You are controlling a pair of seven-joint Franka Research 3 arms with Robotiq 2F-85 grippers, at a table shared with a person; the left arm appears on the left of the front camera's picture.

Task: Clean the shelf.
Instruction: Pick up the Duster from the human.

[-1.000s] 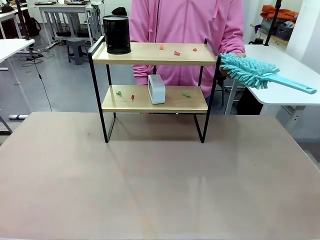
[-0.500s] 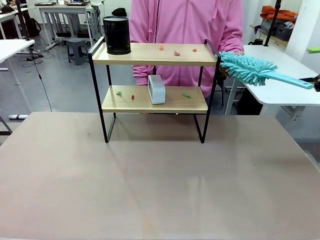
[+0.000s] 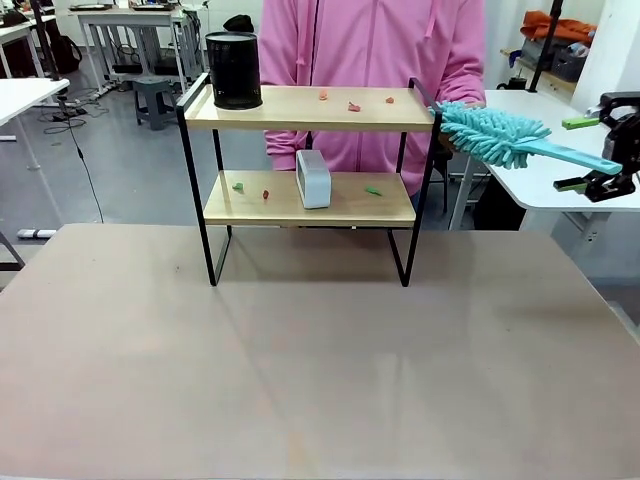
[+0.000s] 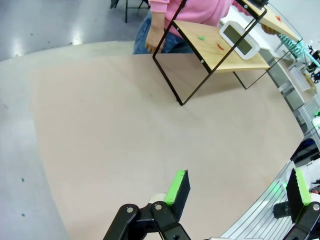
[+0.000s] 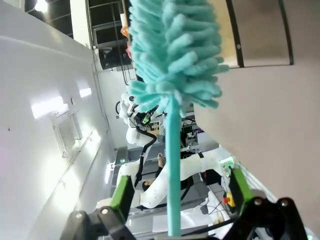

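Two grippers, both with jaws wide apart.

Far left: the left gripper [image 4: 237, 187] hangs open over the near edge of the table [image 3: 320, 380]. Nothing lies between its green pads [image 4: 176, 186], and it is well apart from everything else.

Left of centre: the shelf [image 3: 310, 108] stands on its four black legs at the far side of the table, in the middle, with the person [image 3: 375, 45] in a pink hooded top right behind it.
- Top board, left end: a black mesh cup [image 3: 232, 68], upright.
- Top board, middle to right: three small reddish scraps [image 3: 353, 105], spaced apart.
- Lower board, left part: a green scrap [image 3: 238, 186] and, just beside it, a red scrap [image 3: 265, 194].
- Lower board, middle: a small white device [image 3: 313, 178] with a dark screen, standing on edge.
- Lower board, right part: another green bit [image 3: 373, 190].

Right of the shelf: a teal duster [image 3: 495, 135] is held in the air, its fluffy head near the shelf's top right corner. The person holds it at the head end, though the hand is mostly hidden behind the fluff. Its thin handle [image 3: 575, 157] runs out to the right over a white side table [image 3: 545, 110].

Far right: the right gripper [image 3: 588, 153] is at the tip of the handle, one finger above it and one below. In the right wrist view the handle [image 5: 172, 175] passes up between the two pads [image 5: 122, 192], which stand clear of it on both sides. The jaws are open and do not clamp the duster.
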